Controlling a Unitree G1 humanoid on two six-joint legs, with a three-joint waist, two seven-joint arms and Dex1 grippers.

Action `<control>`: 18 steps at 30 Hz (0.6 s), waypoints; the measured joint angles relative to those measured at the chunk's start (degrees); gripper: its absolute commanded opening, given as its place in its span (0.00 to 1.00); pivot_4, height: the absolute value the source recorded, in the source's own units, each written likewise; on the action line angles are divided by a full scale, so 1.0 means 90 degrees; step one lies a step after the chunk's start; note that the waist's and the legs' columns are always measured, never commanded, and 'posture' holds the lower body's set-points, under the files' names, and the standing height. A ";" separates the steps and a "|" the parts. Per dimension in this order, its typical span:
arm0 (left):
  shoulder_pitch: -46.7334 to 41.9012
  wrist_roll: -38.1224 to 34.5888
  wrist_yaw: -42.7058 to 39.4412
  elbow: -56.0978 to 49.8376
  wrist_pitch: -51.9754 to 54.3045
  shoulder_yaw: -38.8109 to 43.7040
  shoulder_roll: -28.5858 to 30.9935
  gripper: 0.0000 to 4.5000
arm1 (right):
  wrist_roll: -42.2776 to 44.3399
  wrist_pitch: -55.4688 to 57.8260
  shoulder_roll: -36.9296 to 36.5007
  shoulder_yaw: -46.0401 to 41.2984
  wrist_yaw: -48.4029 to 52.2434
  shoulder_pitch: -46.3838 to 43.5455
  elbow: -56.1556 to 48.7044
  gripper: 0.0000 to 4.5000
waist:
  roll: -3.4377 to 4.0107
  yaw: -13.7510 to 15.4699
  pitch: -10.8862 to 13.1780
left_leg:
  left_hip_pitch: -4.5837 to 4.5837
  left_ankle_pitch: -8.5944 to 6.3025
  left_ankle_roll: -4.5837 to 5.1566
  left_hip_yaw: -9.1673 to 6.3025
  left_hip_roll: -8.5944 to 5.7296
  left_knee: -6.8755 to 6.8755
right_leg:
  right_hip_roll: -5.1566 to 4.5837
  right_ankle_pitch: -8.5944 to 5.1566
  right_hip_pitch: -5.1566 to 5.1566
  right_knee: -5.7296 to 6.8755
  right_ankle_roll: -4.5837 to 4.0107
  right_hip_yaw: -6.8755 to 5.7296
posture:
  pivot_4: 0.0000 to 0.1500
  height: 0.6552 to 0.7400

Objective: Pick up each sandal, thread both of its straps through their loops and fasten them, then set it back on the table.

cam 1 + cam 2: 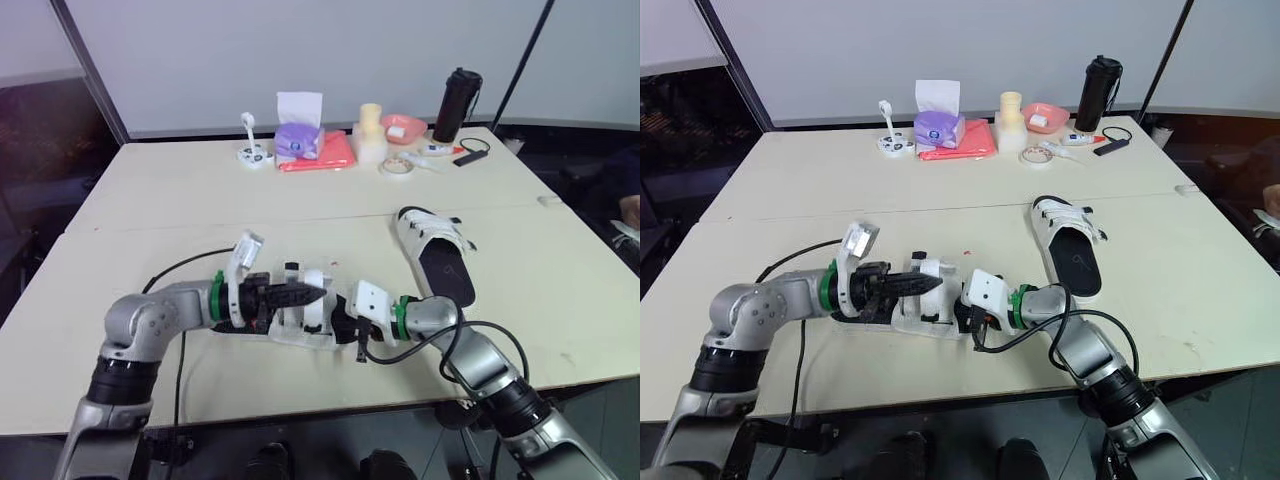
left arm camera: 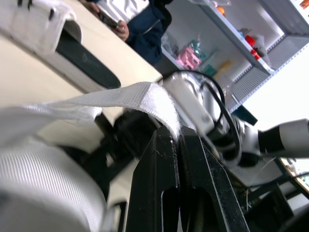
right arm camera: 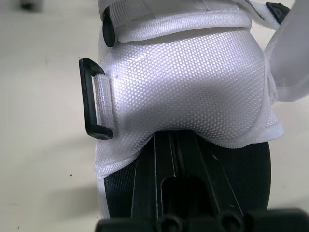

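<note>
Left hand (image 2: pixel 177 137) pinches the strap (image 2: pixel 140 99), directly over the near sandal (image 1: pixel 300 328).

Near sandal (image 1: pixel 298 328) between left hand (image 1: pixel 312 294) and right hand (image 1: pixel 340 318), seemingly against both; far sandal (image 1: pixel 440 262) behind, rightward.

Middle of table (image 1: pixel 250 205) bare, free passage. Second sandal (image 1: pixel 437 258) blocks the near right; tissue box (image 1: pixel 298 140) and bottle (image 1: pixel 457 105) line the far edge.
</note>
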 measured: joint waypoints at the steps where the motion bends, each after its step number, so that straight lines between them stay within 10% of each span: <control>1: -0.0034 0.0082 -0.0013 0.0112 -0.0053 -0.0064 -0.0006 0.00 | 0.0000 0.0000 0.0000 0.0003 0.0001 -0.0004 0.0000 0.00 | 0.0000 -0.0003 0.0000 | 0.0000 0.0000 0.0000 0.0000 0.0000 -0.0001 | 0.0000 0.0000 0.0000 0.0000 0.0000 0.0000 | 1.00 0.93; 18: -0.0052 0.0777 -0.0370 0.0812 -0.0678 -0.0515 -0.0379 0.00 | -0.0002 0.0000 -0.0001 -0.0010 -0.0057 0.0035 -0.0019 0.00 | -0.0001 0.0007 0.0001 | -0.0001 -0.0001 -0.0001 -0.0001 0.0001 -0.0003 | -0.0001 0.0000 0.0000 -0.0002 -0.0001 0.0000 | 1.00 0.93</control>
